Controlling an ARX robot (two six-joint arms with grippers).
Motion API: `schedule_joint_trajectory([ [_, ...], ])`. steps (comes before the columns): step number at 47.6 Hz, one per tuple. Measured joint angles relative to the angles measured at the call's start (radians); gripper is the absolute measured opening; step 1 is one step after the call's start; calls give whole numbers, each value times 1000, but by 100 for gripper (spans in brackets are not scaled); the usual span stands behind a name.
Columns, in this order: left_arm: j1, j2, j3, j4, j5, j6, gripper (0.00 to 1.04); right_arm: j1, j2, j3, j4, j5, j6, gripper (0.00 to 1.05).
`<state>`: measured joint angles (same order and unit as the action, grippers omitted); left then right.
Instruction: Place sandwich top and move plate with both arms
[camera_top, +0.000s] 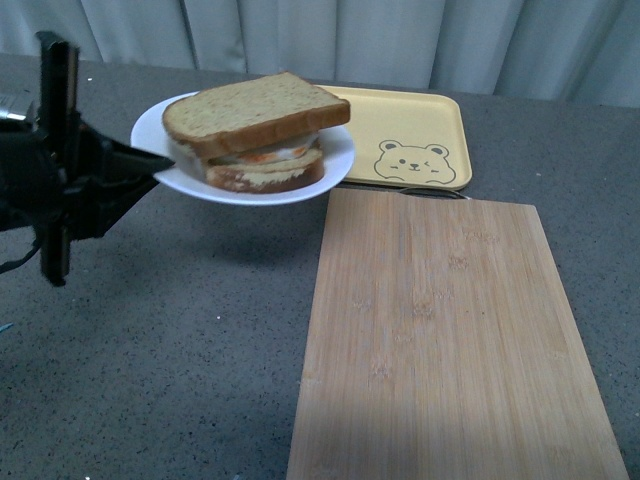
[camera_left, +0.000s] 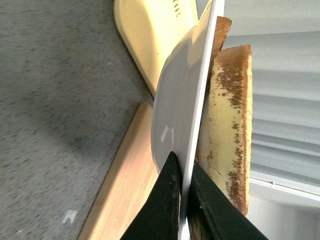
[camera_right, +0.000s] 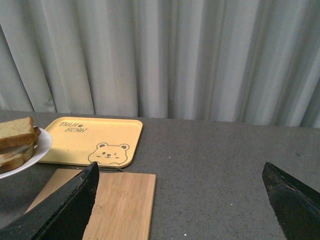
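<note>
The white plate (camera_top: 330, 160) hangs in the air above the grey table, left of the yellow tray. On it lies the sandwich, with the large wholegrain sandwich top (camera_top: 255, 108) resting on the smaller slices and egg. My left gripper (camera_top: 160, 162) is shut on the plate's left rim. In the left wrist view my left gripper (camera_left: 183, 172) pinches the thin rim of the plate (camera_left: 175, 105), with the sandwich top (camera_left: 234, 115) behind it. My right gripper (camera_right: 180, 175) is open and empty above the table, out of the front view. The plate (camera_right: 40, 147) shows at its far side.
A yellow tray with a bear drawing (camera_top: 415, 135) lies at the back. A bamboo cutting board (camera_top: 440, 340) lies in front of it, right of the plate. A grey curtain (camera_right: 165, 55) closes the back.
</note>
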<state>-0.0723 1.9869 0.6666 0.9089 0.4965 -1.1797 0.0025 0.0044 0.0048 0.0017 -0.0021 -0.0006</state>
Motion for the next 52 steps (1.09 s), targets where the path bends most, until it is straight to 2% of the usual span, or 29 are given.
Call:
schedule_joint_trajectory([
  [4,-47,63,115,-11,-24,-40,4,0,0,0,0,0,0,95],
  [8,-98,156,271,-86,-43,-79,4,0,0,0,0,0,0,95],
  [18,-167,328,533,-225,-53,-98,4,0,0,0,0,0,0,95],
  [31,-208,528,898,-418,-79,-100,4,0,0,0,0,0,0,95],
  [36,-209,564,962,-493,-85,-89,4,0,0,0,0,0,0,95],
  [38,-208,566,967,-497,-85,-89,7,0,0,0,0,0,0,95],
  [46,-205,552,945,-464,-86,-85,32,0,0,0,0,0,0,95],
  [52,-200,496,856,-426,-102,-74,52,0,0,0,0,0,0,95],
])
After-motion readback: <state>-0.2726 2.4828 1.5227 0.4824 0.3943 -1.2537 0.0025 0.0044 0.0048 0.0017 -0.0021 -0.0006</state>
